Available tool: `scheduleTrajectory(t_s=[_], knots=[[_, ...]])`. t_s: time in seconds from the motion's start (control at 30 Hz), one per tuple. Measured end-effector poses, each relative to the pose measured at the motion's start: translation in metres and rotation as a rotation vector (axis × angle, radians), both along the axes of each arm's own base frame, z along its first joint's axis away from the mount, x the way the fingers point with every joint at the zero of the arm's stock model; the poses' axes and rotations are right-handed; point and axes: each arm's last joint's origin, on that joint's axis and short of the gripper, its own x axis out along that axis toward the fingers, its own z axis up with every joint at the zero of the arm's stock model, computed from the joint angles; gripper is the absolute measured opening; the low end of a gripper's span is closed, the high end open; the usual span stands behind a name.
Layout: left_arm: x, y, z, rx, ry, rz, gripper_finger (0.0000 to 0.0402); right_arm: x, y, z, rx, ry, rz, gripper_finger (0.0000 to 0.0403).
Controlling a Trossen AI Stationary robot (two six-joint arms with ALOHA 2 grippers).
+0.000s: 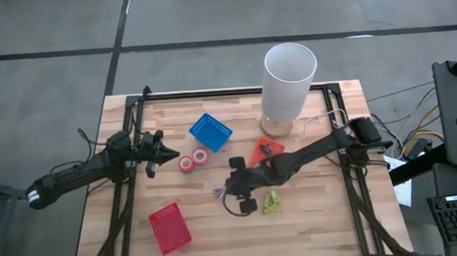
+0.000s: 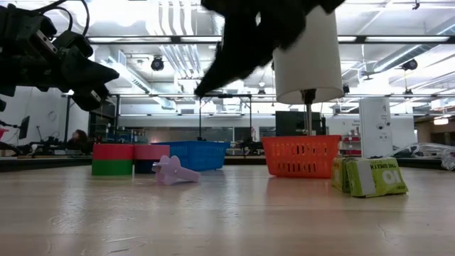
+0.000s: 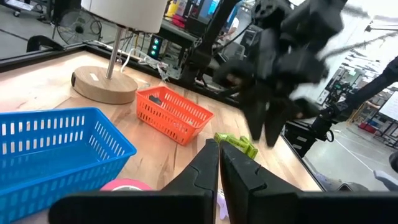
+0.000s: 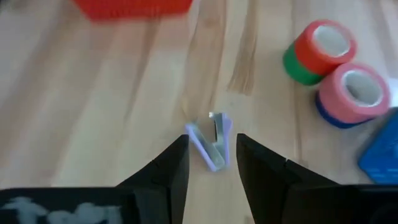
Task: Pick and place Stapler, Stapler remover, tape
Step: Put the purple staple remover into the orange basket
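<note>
The small purple stapler remover (image 4: 211, 144) lies flat on the wood, framed between the tips of my open right gripper (image 4: 211, 142), which hangs well above it (image 2: 234, 43). A red roll of tape with a green face (image 4: 320, 50) and a pink roll (image 4: 354, 93) stand side by side near the blue tray. The small green printed boxes rest on the table close to the right arm. My left gripper (image 1: 166, 154) is shut and hovers just left of the tape rolls (image 1: 193, 159), pointing at them.
A blue tray (image 1: 210, 131) sits behind the tape, an orange tray (image 1: 267, 151) beside the lamp base and a red tray (image 1: 169, 227) near the front edge. The tall white lamp (image 1: 289, 80) stands at the far side.
</note>
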Motion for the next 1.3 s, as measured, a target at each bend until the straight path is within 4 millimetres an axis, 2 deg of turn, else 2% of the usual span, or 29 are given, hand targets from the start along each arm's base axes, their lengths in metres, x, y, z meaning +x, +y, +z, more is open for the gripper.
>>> scheduleTrajectory(t_s=[0.27,0.6,1.0,1.3], knots=[[0.000,0.000,-0.001,-0.003,0.007,0.000,0.0019,0.021,0.012,-0.038,-0.107,0.065,0.109,0.0140],[0.000,0.000,-0.001,-0.003,0.007,0.000,0.0020,0.043,0.018,-0.060,-0.170,0.110,0.165,0.0134],[0.000,0.000,-0.001,-0.004,0.009,0.000,0.0019,0.041,0.016,-0.062,-0.187,0.143,0.136,0.0093],[0.000,0.000,-0.001,-0.005,0.010,0.000,0.0021,0.040,0.016,-0.063,-0.178,0.147,0.123,0.0043]])
